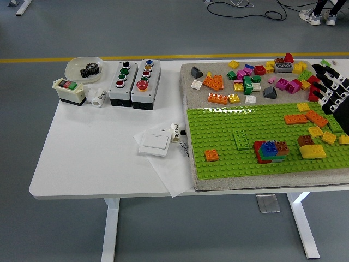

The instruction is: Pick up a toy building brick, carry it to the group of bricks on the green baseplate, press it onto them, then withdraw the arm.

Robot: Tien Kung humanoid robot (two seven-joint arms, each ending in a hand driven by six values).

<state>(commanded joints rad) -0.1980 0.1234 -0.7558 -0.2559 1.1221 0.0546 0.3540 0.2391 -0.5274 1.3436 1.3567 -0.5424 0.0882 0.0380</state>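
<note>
Table: the white rectangular table (pixel 92 158) carries a grey mat with the task's things on the side nearest the right hand; switch boxes lie well away from the hand, toward the far left.
Baseplate: the green studded plastic baseplate (pixel 229 158) lies below and to the left of the hand, reaching under its lower edge.
Loose bricks: the scattered pile of small coloured plastic bricks (pixel 248 82) lies on the grey mat directly left of the hand, level with the fingers; the nearest pieces sit just beside the fingertips.
Brick group: the stacked cluster of red, blue, green and brown bricks (pixel 271 150) stands on the baseplate, well apart from the hand, down and to its left. A yellow curved brick on a brown block (pixel 311 148) stands between the cluster and the hand.
Right hand: the black five-fingered right hand (pixel 332 87) shows only partly at the picture's right edge. Its fingers (pixel 322 82) are spread and point left toward the loose bricks; no brick is visible in them.
Left hand: out of view.
Progress: the hand carries nothing and stands off the cluster. This fits either a reach toward a loose brick or an arm drawn back after pressing; the picture does not settle which.
</note>
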